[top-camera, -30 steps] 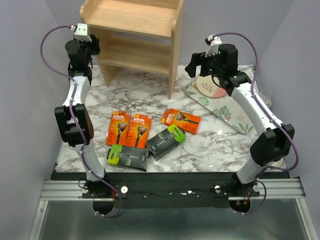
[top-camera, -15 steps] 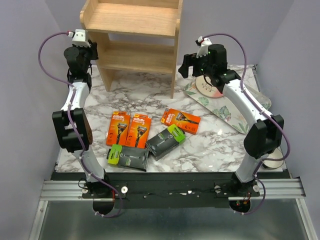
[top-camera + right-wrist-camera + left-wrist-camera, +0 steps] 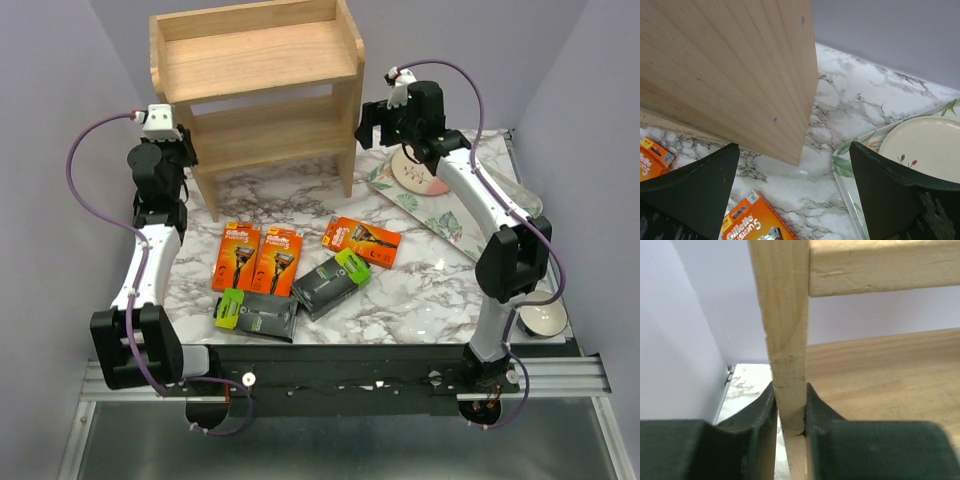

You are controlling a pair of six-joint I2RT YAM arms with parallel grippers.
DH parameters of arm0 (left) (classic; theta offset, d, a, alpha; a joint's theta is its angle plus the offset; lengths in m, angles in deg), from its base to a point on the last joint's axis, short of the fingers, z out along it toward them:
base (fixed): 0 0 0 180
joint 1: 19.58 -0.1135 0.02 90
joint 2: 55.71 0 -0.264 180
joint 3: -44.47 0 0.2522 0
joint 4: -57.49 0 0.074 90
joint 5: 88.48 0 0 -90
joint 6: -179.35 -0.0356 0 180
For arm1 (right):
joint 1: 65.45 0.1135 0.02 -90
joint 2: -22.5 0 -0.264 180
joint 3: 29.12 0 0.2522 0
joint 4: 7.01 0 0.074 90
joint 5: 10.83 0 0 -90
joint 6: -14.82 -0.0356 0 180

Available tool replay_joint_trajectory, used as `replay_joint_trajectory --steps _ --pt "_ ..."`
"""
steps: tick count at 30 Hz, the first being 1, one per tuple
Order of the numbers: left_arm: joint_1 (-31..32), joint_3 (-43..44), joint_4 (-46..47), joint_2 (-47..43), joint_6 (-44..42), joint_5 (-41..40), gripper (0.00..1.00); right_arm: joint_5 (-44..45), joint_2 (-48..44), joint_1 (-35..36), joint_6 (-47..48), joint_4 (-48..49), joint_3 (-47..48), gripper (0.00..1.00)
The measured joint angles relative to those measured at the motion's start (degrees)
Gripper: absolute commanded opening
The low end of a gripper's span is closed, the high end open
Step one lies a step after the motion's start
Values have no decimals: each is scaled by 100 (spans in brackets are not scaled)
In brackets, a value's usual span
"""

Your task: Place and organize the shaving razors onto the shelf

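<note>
The light wooden shelf (image 3: 250, 60) stands at the back of the marble table. My left gripper (image 3: 185, 150) is shut on the front edge of its left side panel (image 3: 782, 315), a finger on each face of the board. My right gripper (image 3: 375, 120) hangs open by the shelf's right side panel (image 3: 730, 75), touching nothing. Five razor packs lie flat in front. Three are orange (image 3: 236, 256) (image 3: 277, 260) (image 3: 361, 242) and two are dark with lime ends (image 3: 258, 313) (image 3: 330, 282). In the right wrist view, an orange pack (image 3: 755, 222) lies below the open fingers.
A floral tray (image 3: 455, 225) holding a pink plate (image 3: 420, 175) lies on the right, close to the shelf's right foot. A small white bowl (image 3: 545, 318) sits at the near right corner. Purple walls close in on both sides.
My left gripper has shut on the shelf's left panel, and the shelf has shifted toward the front and turned slightly. My right gripper has moved left to the shelf's right side.
</note>
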Motion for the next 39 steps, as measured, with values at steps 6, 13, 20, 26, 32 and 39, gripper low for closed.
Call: replay_joint_trajectory --steps 6,13,20,26,32,39 --pt "188 -522 -992 -798 -7 177 75 13 428 -22 201 -35 562 100" --pt "227 -1397 -2306 -2070 -15 1029 87 28 551 -35 575 114 647 100" --pt "1147 -1974 -3012 -2542 289 2223 79 -402 -992 -9 883 -350 -1499 80" --pt "2006 -2341 -3161 -2037 531 2645 60 -1652 -2026 -11 813 -918 -3069 74" --pt "2579 -2562 -3161 -1661 671 2868 39 -2717 -1794 -11 645 -1235 -4024 66" --pt "2673 -2896 -3202 -1602 774 3200 31 -3467 -859 -11 658 -1386 -3934 56"
